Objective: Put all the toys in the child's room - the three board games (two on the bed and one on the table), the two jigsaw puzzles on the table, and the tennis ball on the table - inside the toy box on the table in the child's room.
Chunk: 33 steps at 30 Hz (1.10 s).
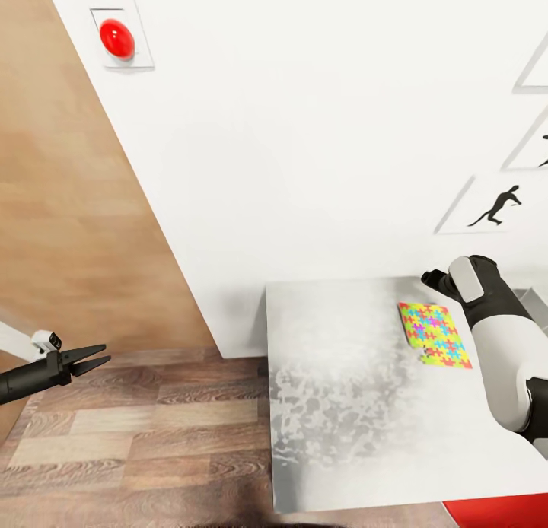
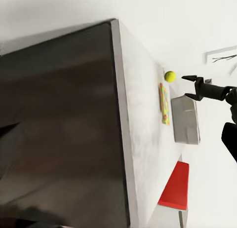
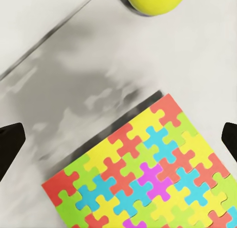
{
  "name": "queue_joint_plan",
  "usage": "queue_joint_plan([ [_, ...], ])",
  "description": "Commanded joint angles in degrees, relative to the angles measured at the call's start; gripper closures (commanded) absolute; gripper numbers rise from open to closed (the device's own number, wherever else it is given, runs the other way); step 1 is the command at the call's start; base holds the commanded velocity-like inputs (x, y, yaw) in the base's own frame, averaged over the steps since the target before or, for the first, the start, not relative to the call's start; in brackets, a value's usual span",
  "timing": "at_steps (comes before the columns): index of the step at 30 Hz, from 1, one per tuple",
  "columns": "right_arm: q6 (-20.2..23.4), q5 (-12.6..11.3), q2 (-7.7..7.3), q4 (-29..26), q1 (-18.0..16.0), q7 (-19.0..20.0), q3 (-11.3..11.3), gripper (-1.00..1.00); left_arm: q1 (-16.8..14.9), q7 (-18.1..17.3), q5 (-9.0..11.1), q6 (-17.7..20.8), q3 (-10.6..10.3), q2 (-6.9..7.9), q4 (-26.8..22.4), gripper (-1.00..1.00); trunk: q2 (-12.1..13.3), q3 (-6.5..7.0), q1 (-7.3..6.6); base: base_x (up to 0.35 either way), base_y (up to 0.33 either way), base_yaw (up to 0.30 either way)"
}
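Right tool: hangs above the back part of the surface, close to the wall, fingers spread wide with nothing between them. The right wrist view looks straight down past its two dark fingertips at the puzzle and the ball, which suggests it is being lined up for a pick from above.
Left tool: held out over the wood floor, well apart from the surface, fingers spread wide and empty. Likely parked out of the way while the other arm works.
Surface: pale grey top, its back edge against the white wall.
Puzzle: lies flat near the back edge, towards the right, just beside the right arm. Being so thin, it will probably be hard to pinch from above; sliding it to an edge may be needed.
Ball: rests on the surface just beyond one corner of the puzzle, near the wall, not touching it. Round and free to roll, so a centred grip matters.
Bin: grey, stands on the surface just past the puzzle, so the carry is short.
Other toys: cannot tell where they are.
Step in hand: judged as choosing between ball and puzzle; nothing is gripped yet.
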Motion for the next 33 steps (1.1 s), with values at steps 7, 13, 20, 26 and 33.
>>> queue_joint_plan([
  [7,0.11,-0.57,-0.01,0.04,-0.11,-0.5,0.0,-1.0,-0.03,-0.24,-0.02,0.61,-0.01,0.01,0.01,-1.0,-0.1,-0.75,0.03,0.0,0.0,0.0],
  [13,0.12,-0.54,-0.01,-0.02,-0.17,-0.5,-0.02,-1.0,-0.03,-0.24,-0.01,0.61,-0.01,0.01,0.0,-1.0,-0.1,-1.32,0.03,0.0,0.0,0.0],
  [20,0.12,-0.54,-0.12,-0.05,-0.19,-0.5,0.04,-1.0,-0.03,-0.24,-0.02,0.61,0.01,0.03,0.0,-1.0,-0.1,-1.97,0.03,0.0,0.0,0.0],
  [26,0.12,-0.55,-0.25,-0.11,-0.19,-0.5,0.02,-1.0,-0.03,-0.24,-0.02,0.61,0.0,0.02,0.0,-1.0,-0.1,-2.36,0.03,0.0,0.0,0.0],
  [33,0.16,-0.58,-0.96,-0.13,-0.19,-0.5,-0.02,-1.0,-0.03,-0.24,-0.02,0.61,-0.01,0.03,-0.01,-1.0,-0.1,-2.48,0.03,0.0,0.0,0.0],
])
